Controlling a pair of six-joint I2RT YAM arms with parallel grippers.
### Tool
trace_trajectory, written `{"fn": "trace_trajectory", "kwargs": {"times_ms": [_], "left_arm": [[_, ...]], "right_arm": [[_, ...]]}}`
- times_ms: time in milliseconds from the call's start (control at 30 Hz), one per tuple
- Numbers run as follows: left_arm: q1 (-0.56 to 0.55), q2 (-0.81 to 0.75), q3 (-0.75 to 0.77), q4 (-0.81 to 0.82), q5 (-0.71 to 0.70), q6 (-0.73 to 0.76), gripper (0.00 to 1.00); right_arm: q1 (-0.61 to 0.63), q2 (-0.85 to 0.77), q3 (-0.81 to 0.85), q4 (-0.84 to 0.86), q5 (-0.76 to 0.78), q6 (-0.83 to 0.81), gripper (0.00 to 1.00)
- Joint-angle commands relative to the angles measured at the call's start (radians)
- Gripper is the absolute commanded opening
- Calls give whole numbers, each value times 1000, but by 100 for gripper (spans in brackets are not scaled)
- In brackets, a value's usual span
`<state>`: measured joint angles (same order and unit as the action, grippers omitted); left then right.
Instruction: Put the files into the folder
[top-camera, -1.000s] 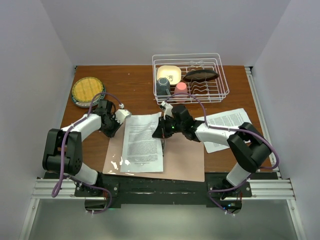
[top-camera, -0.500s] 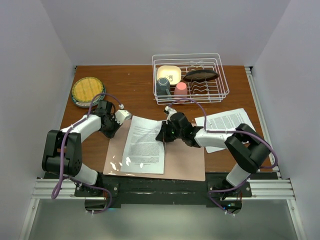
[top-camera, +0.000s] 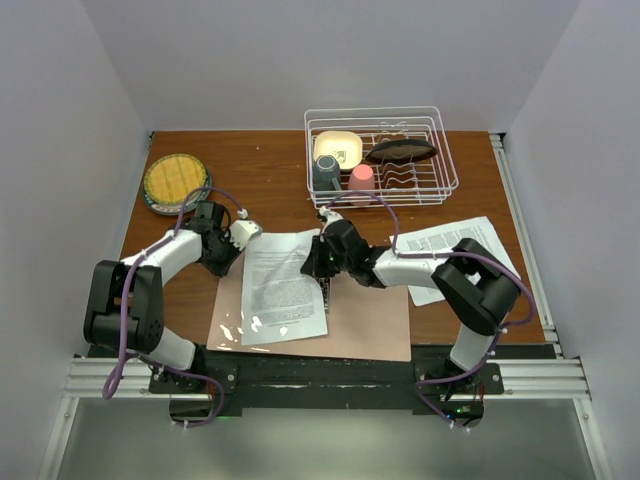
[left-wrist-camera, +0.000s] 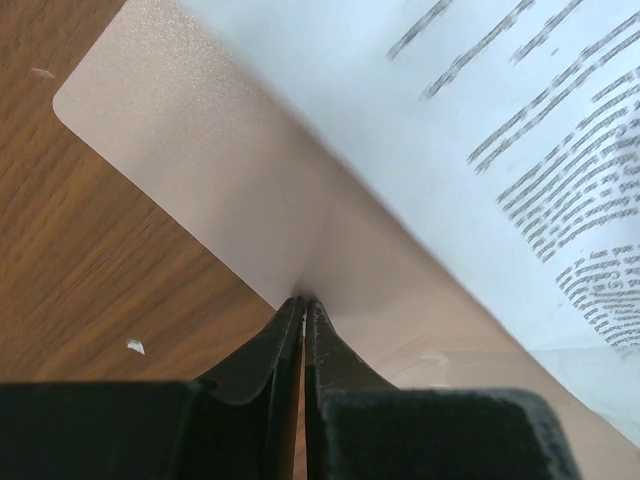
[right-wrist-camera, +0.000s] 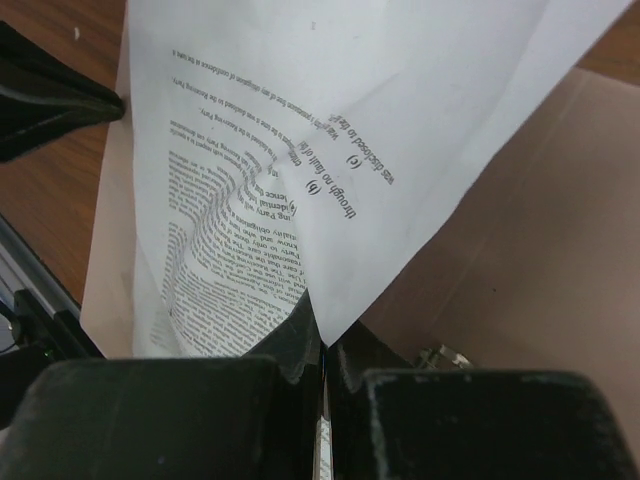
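while my right gripper (right-wrist-camera: 322, 345) clamps the sheet (top-camera: 285, 290) at its right edge, it lies near-far on the left leaf of the folder (top-camera: 370, 318); left gripper (left-wrist-camera: 303, 305) pinches the folder's left edge. second sheet (top-camera: 470, 235): right of folder, nearer my right gripper.
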<state>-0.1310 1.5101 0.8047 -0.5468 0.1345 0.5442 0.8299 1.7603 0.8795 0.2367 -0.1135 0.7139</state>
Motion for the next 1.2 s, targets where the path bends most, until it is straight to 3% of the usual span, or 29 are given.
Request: {"fn": "trace_trajectory", "kwargs": {"times_ms": [0,367,733,1033,1167], "left_arm": [[7,-19,-21,-30,25,11,9],[7,-16,-21,-31,30,11,8],[7,-13,-22,-35,33,13,6],[7,-11,-22,-35,36,14,6],[7,-10,-19,-36,36,16,5]], "right_arm": [[9,13,96,-23,29,-31,0],[9,53,174,-112,97,-64,0],[34,51,157,-165,129,85,0],[57,-8,190,-289,104,16,0],[57,-39,144,-271,63,12,21]]}}
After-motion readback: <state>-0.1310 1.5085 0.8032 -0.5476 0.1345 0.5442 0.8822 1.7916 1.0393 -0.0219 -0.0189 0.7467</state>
